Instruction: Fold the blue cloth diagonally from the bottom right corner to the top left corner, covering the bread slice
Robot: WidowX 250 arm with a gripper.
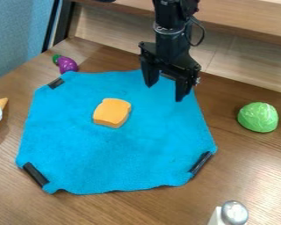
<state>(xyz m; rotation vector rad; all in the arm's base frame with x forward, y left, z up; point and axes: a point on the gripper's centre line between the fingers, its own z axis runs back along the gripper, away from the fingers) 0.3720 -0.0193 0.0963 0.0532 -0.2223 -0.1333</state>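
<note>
One bread slice [112, 113] lies on blue cloth [119, 158] — left of the spread jaws.

Exactly one cloth [113, 151], and three clips [36, 174], counted singly. One slice of bread [112, 112], one eggplant [67, 64], one cabbage [258, 117] and one cone [0, 103]: a single piece of each kind of food. Just one shaker [233, 213] as well. One arm [170, 37], one gripper [164, 92] and, on that gripper, two fingers [149, 74]. One table [137, 211], one partition [16, 37] and one shelf [243, 17].
</note>
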